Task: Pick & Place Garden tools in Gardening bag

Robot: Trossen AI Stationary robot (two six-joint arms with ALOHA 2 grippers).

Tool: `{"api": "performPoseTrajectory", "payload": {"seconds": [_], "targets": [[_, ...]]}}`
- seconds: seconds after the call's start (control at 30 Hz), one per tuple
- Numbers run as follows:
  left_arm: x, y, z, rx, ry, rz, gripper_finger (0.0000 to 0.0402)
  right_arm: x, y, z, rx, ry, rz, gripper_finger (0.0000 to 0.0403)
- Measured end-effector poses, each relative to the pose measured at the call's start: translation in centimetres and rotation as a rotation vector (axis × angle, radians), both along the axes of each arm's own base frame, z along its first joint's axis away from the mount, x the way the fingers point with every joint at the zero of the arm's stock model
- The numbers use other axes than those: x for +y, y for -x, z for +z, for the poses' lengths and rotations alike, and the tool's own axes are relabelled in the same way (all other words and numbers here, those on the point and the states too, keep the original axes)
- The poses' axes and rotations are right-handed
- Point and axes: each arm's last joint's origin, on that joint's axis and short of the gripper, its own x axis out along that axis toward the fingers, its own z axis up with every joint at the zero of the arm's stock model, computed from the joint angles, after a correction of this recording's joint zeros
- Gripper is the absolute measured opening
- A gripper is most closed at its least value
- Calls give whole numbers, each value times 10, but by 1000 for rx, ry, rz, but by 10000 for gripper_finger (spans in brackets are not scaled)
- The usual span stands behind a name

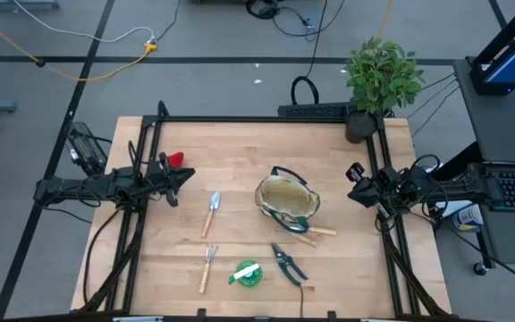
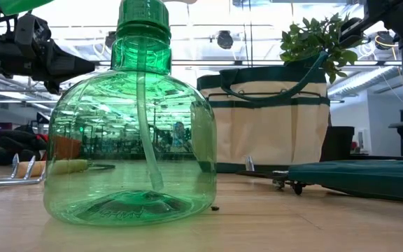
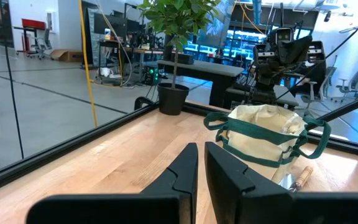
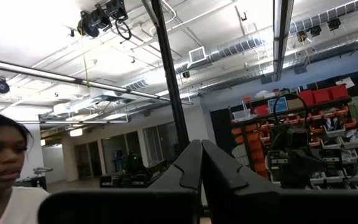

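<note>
Left claw (image 1: 184, 177) hovers near the tabletop's (image 1: 240, 143) left edge, fingers nearly closed, holding nothing; small red item (image 1: 176, 159) just behind it. Right claw (image 1: 354, 185) waits at the right edge, fingers nearly together, empty. Gardening bag (image 1: 287, 202) stands mid-tabletop, right of centre. Trowel (image 1: 211, 213), fork (image 1: 207, 266), green round item (image 1: 247, 274) and shears (image 1: 287, 264) lie toward the front edge.

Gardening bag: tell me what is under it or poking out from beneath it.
Two wooden handles stick out from beside the gardening bag on its right-arm side, lying on the table. Some silver metal shows beside the bag, but which tools they are cannot be seen.
</note>
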Motion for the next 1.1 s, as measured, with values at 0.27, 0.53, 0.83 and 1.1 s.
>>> {"api": "performPoseTrajectory", "payload": {"seconds": [0.27, 0.53, 0.83, 1.1], "targets": [[0, 0, 3, -26, 0, 6, 33, 0, 0, 0, -3, 7, -4, 0], [0, 0, 3, -25, -3, 2, 33, 0, 1, 1, -36, 67, -37, 0], [-3, -1, 3, -25, -37, -112, 33, -3, 7, 12, -196, 112, -201, 0], [-4, 0, 12, -109, -74, -129, 41, -8, -4, 5, -88, 218, -435, 0]]}}
